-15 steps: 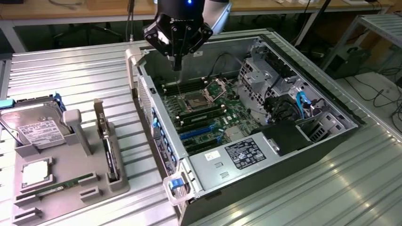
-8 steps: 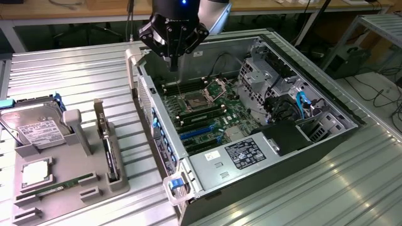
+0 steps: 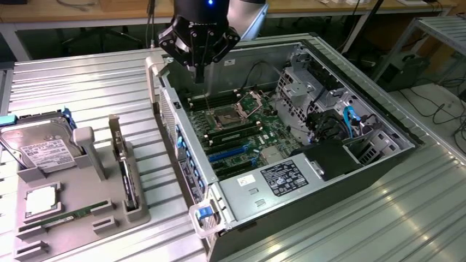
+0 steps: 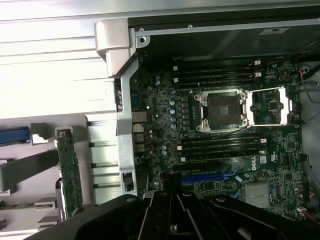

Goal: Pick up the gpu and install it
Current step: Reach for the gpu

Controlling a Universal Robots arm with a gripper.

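You have one arm here, and its black gripper (image 3: 198, 73) hangs over the far corner of the one open grey-and-black computer case (image 3: 328, 218). It is above the green motherboard (image 3: 240, 131), and its fingers are pressed together with nothing between them. In the wrist view the gripper (image 4: 172, 205) looks down on the board, near the empty processor socket (image 4: 224, 111).

The gpu (image 3: 125, 164), a thin dark card with a green circuit board, is not in the case. It stands on its edge in a slot of the grey plastic holder tray (image 3: 80, 191), outside the case wall. From the fingers it lies toward the exterior view's left, nearer to that camera, lower, and well apart from them. Its long axis runs from far to near in that view, about parallel to the case wall beside it. In the wrist view you see the green face of the gpu (image 4: 70, 170) next to that wall.

I count one gpu. The tray also carries one silver boxy hard drive (image 3: 40, 144), one square silver processor chip (image 3: 42, 199) and one narrow green memory stick (image 3: 69, 215).
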